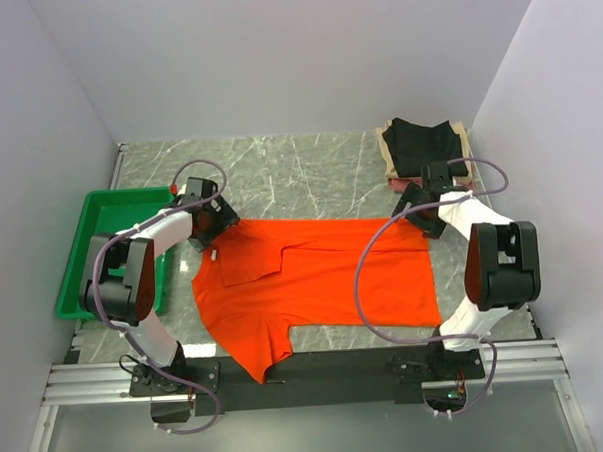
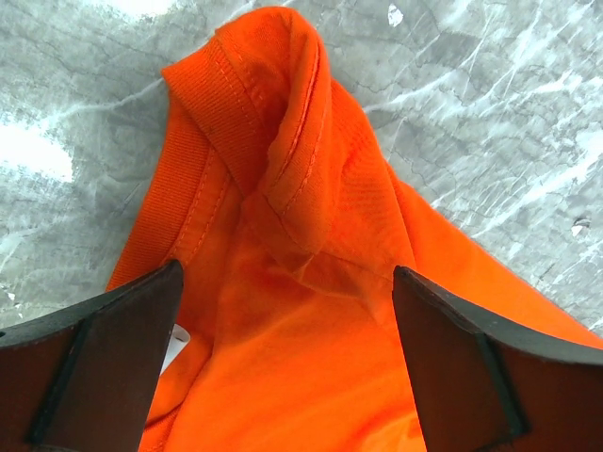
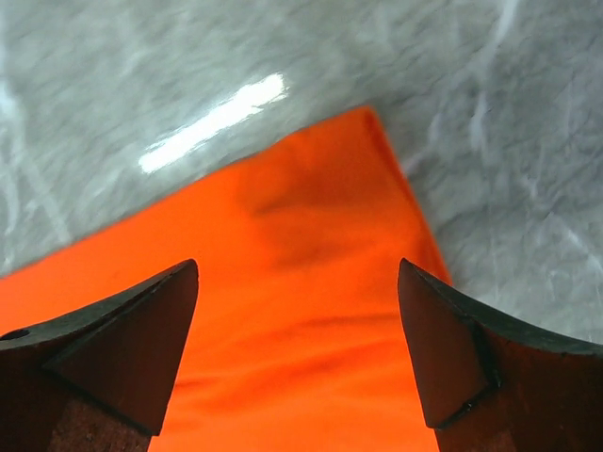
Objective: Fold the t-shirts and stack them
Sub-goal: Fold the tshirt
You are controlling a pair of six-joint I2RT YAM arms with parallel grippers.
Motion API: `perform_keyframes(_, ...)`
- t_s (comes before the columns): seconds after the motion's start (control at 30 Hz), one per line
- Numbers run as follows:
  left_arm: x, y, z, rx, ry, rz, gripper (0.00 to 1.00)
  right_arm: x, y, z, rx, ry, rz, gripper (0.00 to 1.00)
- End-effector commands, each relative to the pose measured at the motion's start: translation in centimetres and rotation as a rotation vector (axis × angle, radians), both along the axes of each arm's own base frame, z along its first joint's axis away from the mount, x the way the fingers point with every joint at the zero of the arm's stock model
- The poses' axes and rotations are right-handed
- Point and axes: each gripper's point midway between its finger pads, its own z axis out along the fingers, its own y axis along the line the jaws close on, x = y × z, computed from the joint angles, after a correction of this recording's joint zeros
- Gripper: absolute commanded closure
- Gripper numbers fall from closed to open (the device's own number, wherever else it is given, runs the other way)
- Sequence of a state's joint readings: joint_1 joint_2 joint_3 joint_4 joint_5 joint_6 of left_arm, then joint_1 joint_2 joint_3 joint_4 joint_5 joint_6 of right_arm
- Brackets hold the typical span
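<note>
— So, the tray [image 1: 91, 223]?
— Green, at the left edge of the table [image 1: 309, 166]; the left arm [image 1: 124, 279] hangs its elbow over it.
— And the orange shirt [image 1: 324, 285]?
— Flat, mid-table, long axis left to right: collar left, hem right, one sleeve pointing near. The left gripper [image 2: 287, 273] gapes wide over the collar, the right gripper [image 3: 297, 268] wide over the hem's far corner. A folded stack [image 1: 423, 149], black on top, sits far right.

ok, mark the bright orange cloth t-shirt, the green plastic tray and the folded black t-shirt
bright orange cloth t-shirt [image 1: 324, 280]: top external view, middle of its body
green plastic tray [image 1: 101, 220]: top external view, bare floor
folded black t-shirt [image 1: 423, 141]: top external view, its top face
</note>
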State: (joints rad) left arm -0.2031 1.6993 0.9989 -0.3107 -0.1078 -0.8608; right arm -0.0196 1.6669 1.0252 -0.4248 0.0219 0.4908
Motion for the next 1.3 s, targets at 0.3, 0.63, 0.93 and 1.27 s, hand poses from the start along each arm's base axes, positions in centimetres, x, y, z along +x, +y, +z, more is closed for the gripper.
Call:
perform_keyframes(0.3, 0.3, 1.7, -1.3, 0.042, 0.023, 0.008, 0.01, 0.3, 4.3, 1.4, 0.06, -0.054, 0.191, 0.09)
perform_keyframes(0.63, 4.5, 1.3, -3.0, 0.029, 0.069, -0.011, 0.01, 4.2, 4.5, -3.1, 0.066, 0.103, 0.222, 0.26)
perform_keyframes(0.93, 10.3, 1.3, -3.2, -0.001, 0.053, -0.026, 0.01, 9.7, 2.7, -2.6, 0.004, 0.123, 0.192, 0.24)
perform_keyframes(1.27, 14.3, 1.4, 2.2, 0.001, -0.031, -0.02, 0.01, 11.4, 3.0, 2.3, -0.004, 0.005, 0.212, 0.21)
